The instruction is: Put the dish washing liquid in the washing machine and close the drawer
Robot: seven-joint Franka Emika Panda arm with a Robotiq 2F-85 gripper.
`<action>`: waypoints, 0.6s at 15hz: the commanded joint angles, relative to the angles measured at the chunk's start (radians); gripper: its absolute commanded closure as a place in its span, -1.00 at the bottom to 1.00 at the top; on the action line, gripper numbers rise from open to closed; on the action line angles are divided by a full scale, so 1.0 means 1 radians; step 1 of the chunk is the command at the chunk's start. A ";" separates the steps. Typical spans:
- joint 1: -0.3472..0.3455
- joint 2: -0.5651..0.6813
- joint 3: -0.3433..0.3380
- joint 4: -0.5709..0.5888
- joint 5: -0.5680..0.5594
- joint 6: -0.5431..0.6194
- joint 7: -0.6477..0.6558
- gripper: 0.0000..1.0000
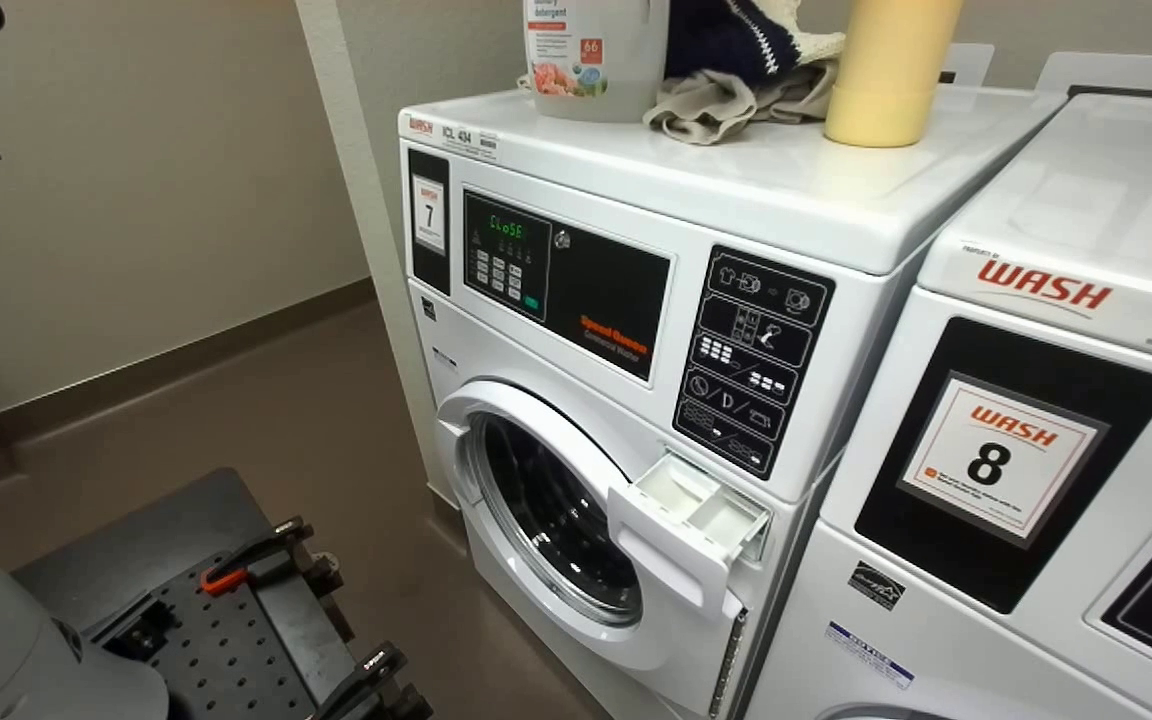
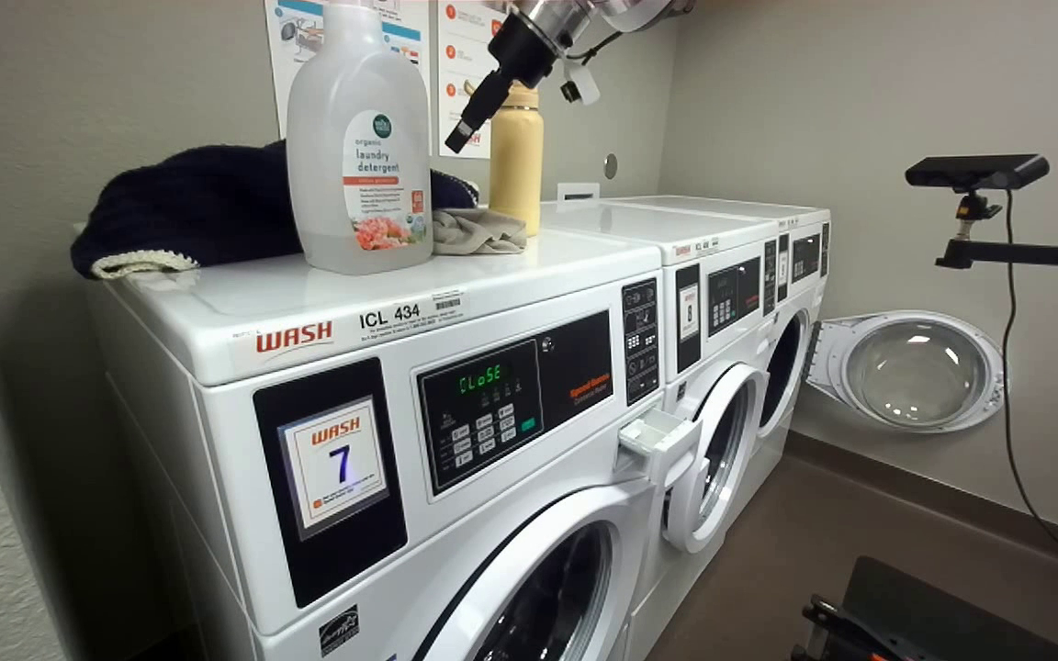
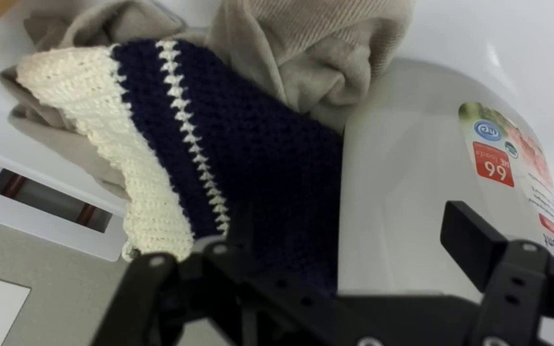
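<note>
The clear-white laundry detergent bottle [image 1: 596, 65] stands upright on top of the washing machine [image 1: 626, 165] marked 7. It also shows in an exterior view [image 2: 359, 156] and in the wrist view [image 3: 397, 192]. The white dispenser drawer [image 1: 671, 560] is pulled out, its compartments showing; it also shows in an exterior view [image 2: 676, 450]. My gripper [image 2: 458, 142] is in the air above the machine, beside the bottle and tilted down. In the wrist view the gripper [image 3: 354, 230] is open, with its fingers wide apart. One finger overlaps the bottle and the other overlaps dark cloth; contact is not visible.
A navy and cream knit [image 3: 277, 158] and a beige cloth [image 3: 325, 62] lie beside the bottle. A yellow flask [image 2: 517, 165] stands close behind the gripper. Washer 8 [image 1: 1066, 240] adjoins on one side. A camera on a stand [image 2: 979, 172] is farther off.
</note>
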 commanded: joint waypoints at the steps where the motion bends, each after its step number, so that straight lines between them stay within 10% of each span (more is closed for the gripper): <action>1: -0.022 0.005 0.021 0.005 0.000 -0.003 0.004 -1.00; 9: -0.004 -0.013 0.038 -0.029 -0.029 0.118 0.008 -1.00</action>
